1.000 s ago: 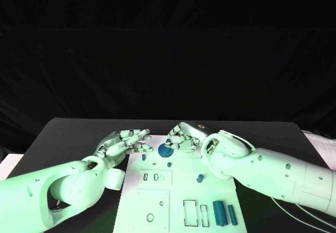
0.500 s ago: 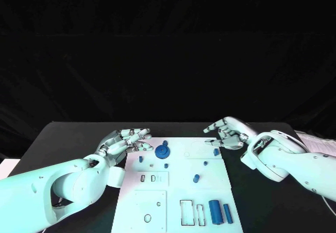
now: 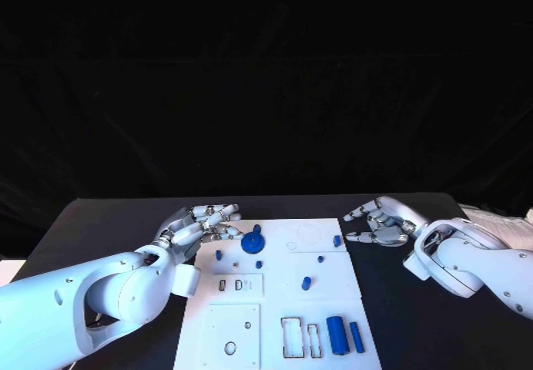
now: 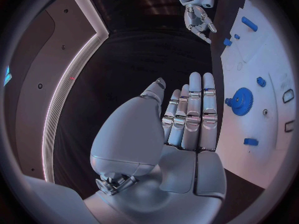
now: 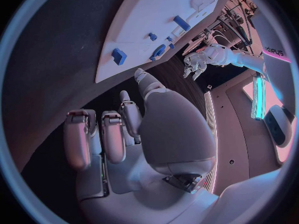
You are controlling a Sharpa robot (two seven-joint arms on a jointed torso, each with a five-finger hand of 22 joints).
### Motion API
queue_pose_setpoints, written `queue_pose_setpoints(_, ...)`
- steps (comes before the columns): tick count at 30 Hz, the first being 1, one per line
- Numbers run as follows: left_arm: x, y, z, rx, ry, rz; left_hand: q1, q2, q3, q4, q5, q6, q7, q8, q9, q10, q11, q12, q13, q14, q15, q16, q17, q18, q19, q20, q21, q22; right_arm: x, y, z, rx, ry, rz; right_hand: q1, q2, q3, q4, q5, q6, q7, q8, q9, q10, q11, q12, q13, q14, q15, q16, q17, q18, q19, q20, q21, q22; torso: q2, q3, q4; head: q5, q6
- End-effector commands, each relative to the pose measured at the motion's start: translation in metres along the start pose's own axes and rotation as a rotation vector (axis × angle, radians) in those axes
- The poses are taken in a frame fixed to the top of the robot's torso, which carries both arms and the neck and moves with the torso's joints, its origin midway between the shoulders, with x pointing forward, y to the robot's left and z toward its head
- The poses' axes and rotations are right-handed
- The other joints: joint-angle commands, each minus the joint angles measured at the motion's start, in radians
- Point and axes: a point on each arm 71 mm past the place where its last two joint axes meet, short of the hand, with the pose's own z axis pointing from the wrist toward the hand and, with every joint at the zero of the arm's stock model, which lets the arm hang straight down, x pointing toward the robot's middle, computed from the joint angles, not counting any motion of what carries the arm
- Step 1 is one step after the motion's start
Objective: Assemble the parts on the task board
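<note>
Blue gear (image 3: pixel 253 243) on task board (image 3: pixel 278 308) — left hand (image 3: pixel 203 221) beside, empty

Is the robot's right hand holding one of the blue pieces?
No, it is empty. The right hand hovers off the task board's right edge, fingers loosely curled with nothing between them.

Parts (image 3: pixel 253 243) on task board (image 3: pixel 278 324)

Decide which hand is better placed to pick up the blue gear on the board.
Probably the left hand: it sits empty beside the board's left edge, close to the blue gear. The right hand is off the board's far corner.
</note>
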Motion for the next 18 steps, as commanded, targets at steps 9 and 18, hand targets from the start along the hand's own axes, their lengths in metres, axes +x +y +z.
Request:
queue_pose_setpoints(9,0.003,0.001,0.001,0.004,0.023,-0.016,0.004,0.004,0.003,-0.003,-0.004,-0.002,0.004,-0.007,0.0,-0.006,-0.001,-0.004,-0.001,-0.008,-0.003,0.007,0.002,0.017,-0.001,0.004,-0.002,0.002,0.017,-0.008,0.006,0.003,0.044,-0.01,0.012,0.005,0.002,-0.01,-0.007,-0.006,-0.001,0.001,0.0,0.001,0.004,0.003,0.034,0.099,0.005,0.007,0.238,-0.021,0.035,0.001,0.005,0.114,0.003,0.0014,0.0018,0.002,-0.01)
queue_pose_setpoints(18,0.004,0.001,0.001,0.003,0.024,-0.016,0.004,0.004,0.003,-0.003,-0.004,-0.002,0.004,-0.007,0.0,-0.006,-0.001,-0.004,-0.001,-0.008,-0.003,0.007,0.002,0.017,-0.001,0.004,-0.002,0.002,0.025,-0.008,0.011,0.001,0.055,-0.018,0.015,0.012,0.006,-0.014,-0.008,0.0,-0.002,0.004,0.001,0.002,0.004,0.005,0.036,0.099,0.005,0.008,0.24,-0.021,0.036,0.001,0.005,0.115,0.001,0.0009,0.0003,0.005,-0.015)
